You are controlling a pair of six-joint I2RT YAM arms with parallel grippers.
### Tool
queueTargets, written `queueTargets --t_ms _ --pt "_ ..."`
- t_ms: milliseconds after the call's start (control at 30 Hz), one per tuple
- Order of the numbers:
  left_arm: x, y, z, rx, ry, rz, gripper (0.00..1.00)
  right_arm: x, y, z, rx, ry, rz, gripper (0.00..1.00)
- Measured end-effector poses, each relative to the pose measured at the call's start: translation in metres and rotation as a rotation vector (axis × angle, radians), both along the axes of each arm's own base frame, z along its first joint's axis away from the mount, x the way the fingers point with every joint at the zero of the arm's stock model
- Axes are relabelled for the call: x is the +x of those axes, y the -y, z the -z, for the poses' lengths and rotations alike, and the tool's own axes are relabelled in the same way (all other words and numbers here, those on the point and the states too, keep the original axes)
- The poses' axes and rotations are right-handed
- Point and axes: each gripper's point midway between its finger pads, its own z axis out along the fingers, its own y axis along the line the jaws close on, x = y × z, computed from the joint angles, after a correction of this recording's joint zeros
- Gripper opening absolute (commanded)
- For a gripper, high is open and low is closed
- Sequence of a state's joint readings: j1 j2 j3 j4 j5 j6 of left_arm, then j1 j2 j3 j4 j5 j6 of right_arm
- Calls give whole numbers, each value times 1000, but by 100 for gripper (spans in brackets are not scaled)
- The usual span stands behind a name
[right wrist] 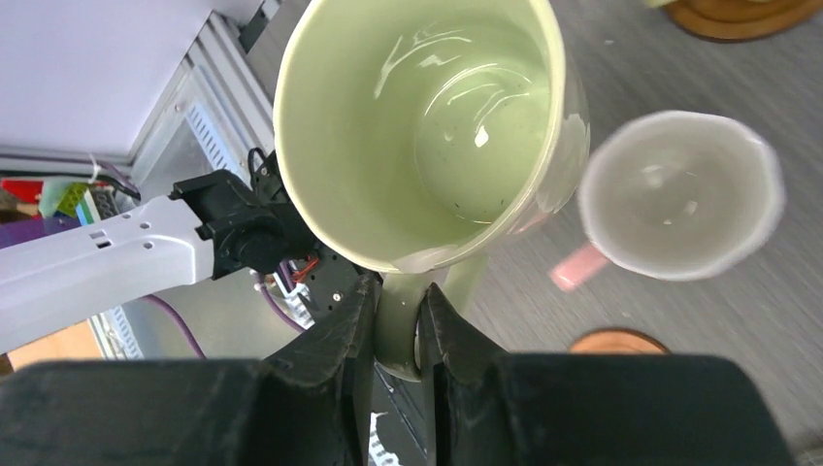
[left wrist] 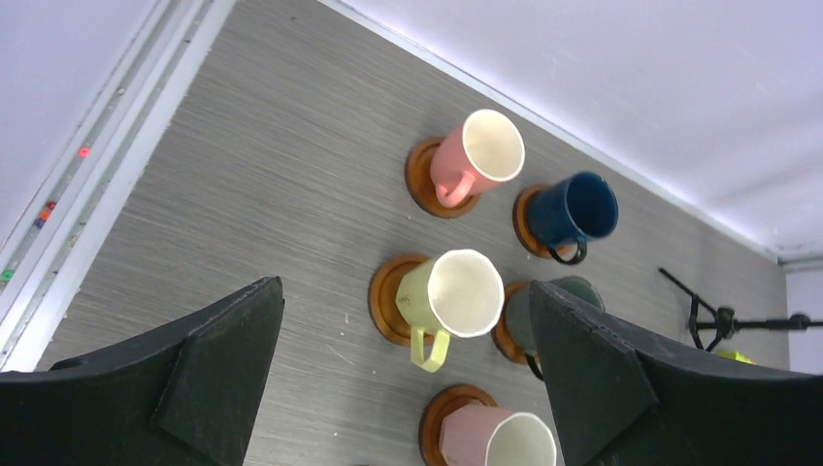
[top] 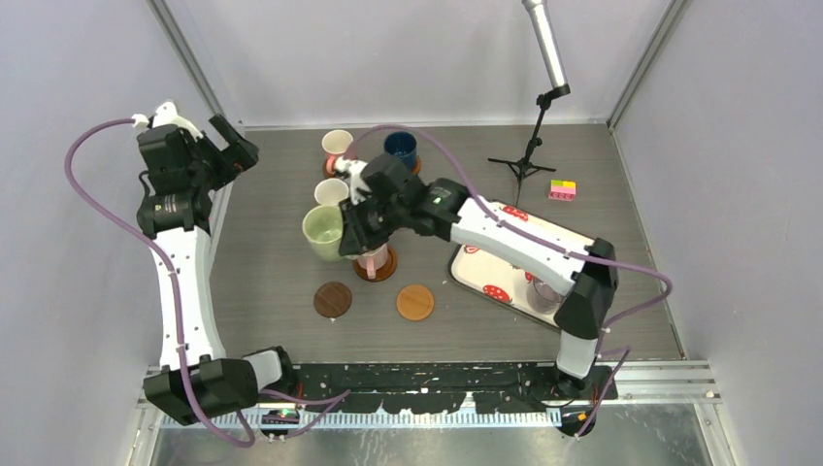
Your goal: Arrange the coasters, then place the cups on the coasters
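**Green cup held by its handle, two bare coasters waiting**

The right fingers (right wrist: 359,316) are pinched shut on the handle (right wrist: 396,325) of the light green cup (right wrist: 417,126). The cup hangs clear of the worktop (top: 272,272), its open mouth facing back along the fingers. Just past the fingers, to one side, a cream-pink cup (right wrist: 679,209) stands blurred on a coaster of its own. On the robot's side of the fingers lie two bare coasters. The dark coaster (top: 333,299) is nearly in line with the carried cup, and the lighter coaster (top: 415,302) is further to the right. Beyond the fingers, a pink cup (top: 338,146) and a dark blue cup (top: 400,148) already sit on coasters. The left fingers (left wrist: 223,359) are spread wide, holding nothing, well off to the left.

The dark coaster looks like the closer target. To do the step well, the cup should travel there without brushing the cream-pink cup, then go down level and centred. A grip on the handle alone may let the cup swing, so a slow descent seems wise, with release only once the base is seated.
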State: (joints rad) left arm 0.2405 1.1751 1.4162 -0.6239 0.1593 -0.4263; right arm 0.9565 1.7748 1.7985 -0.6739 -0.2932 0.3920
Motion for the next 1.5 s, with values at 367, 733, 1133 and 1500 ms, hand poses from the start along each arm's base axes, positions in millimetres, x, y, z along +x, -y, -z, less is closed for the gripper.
queueTargets --t_ms 367,733,1133,1500 --pt "4 -33 11 -86 -28 -74 100 -44 -60 53 -75 -4 -69 0" --pt "5 -21 9 -123 -21 -13 100 -44 -75 92 -94 -11 -52 0" --pt "5 -17 12 -133 -27 10 100 -42 -70 136 -133 -42 0 0" --pt "5 -17 21 -136 -42 11 100 -45 -70 159 -142 -86 28 0"
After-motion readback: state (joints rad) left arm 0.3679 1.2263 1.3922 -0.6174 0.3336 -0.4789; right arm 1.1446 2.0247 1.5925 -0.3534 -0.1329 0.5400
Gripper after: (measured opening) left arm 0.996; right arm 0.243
